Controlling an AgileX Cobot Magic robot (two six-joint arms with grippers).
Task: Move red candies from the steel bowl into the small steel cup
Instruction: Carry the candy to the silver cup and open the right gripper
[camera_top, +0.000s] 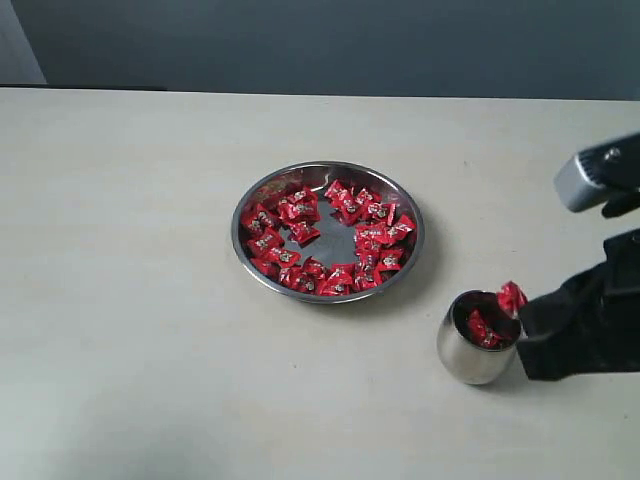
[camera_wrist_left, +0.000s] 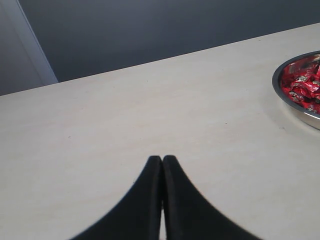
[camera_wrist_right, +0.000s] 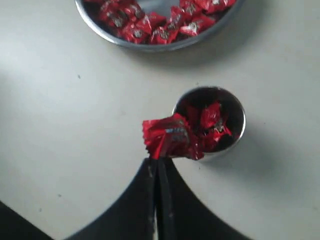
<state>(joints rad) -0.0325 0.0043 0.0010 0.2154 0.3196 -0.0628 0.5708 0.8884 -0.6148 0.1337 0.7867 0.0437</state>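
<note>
While the right gripper (camera_top: 522, 308) hangs at the right-hand side of the small steel cup (camera_top: 466, 362), its black fingers are pressed together on a single red wrapped candy (camera_top: 511, 297), which sticks out beyond the fingertips at the cup's rim. From the right wrist view the pinched candy (camera_wrist_right: 170, 137) overlaps the edge of the cup's mouth, though I cannot tell whether the wrapper actually touches the steel or sits just above it. Inside the cup lie a few more red candies (camera_top: 483, 330), piled against one another in the shadowed bottom. The cup stands upright on the pale table (camera_top: 130, 250), near the steel bowl (camera_top: 330, 168) but apart from it, toward the front right of the exterior view. Most of the remaining candies (camera_top: 375, 235) lie in a loose ring around the bowl's flat floor, crowded against the low rim, with a bare patch of metal showing at the centre. The bowl sits roughly in the middle of the tabletop. Off to the left, the left gripper (camera_wrist_left: 162, 159) is closed, its two dark fingers meeting tip to tip with nothing between them, above bare table, and the bowl is only partly visible at the edge of its wrist view.
</note>
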